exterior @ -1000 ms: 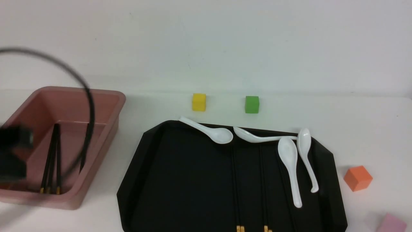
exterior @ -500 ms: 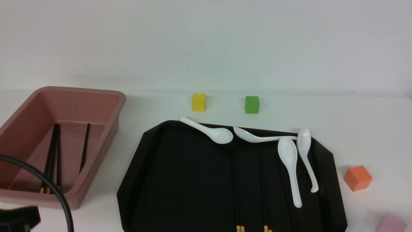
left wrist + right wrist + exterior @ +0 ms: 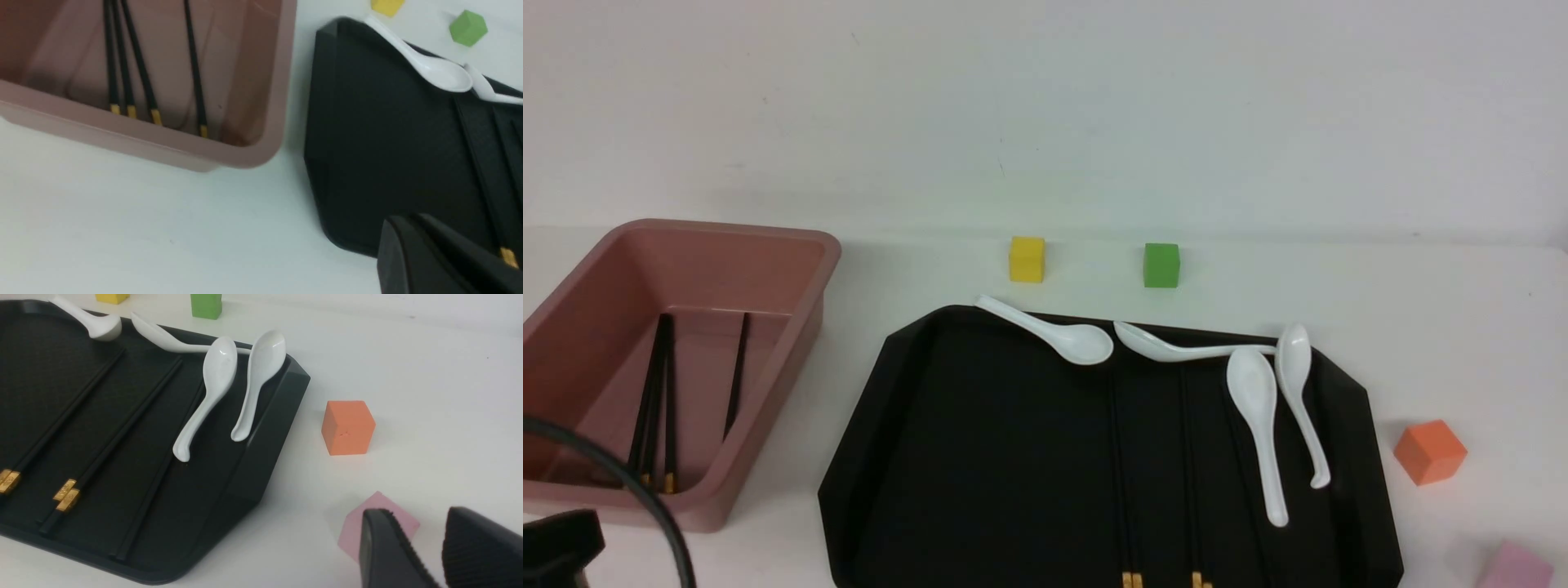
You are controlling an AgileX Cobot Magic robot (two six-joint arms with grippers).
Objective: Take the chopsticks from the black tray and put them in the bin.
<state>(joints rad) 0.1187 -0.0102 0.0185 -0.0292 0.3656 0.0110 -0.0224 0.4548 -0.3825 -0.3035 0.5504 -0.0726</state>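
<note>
Table (image 3: 1462, 327): white, carried everything.
Black tray (image 3: 980, 457): lower centre of front view, held unmoved load.
Bin (image 3: 792, 245): left of frame, apart from tray, open-topped for drops.
Right gripper (image 3: 433, 555): low beside pink cube (image 3: 378, 522), outside tray rim, fingers slightly parted, empty.
Left gripper (image 3: 404, 228): in front of bin, away from tray; opening unreadable, nothing seen held.
Tray chopsticks (image 3: 122, 428): flat, parallel, gold ends toward lower edge; judged awkward pinch.
Binned chopsticks (image 3: 670, 400): four, on floor.
Soup spoons (image 3: 1262, 425): crowded far tips, one handle against a stick; possible snag.
Orange cube (image 3: 1429, 451): off route.
</note>
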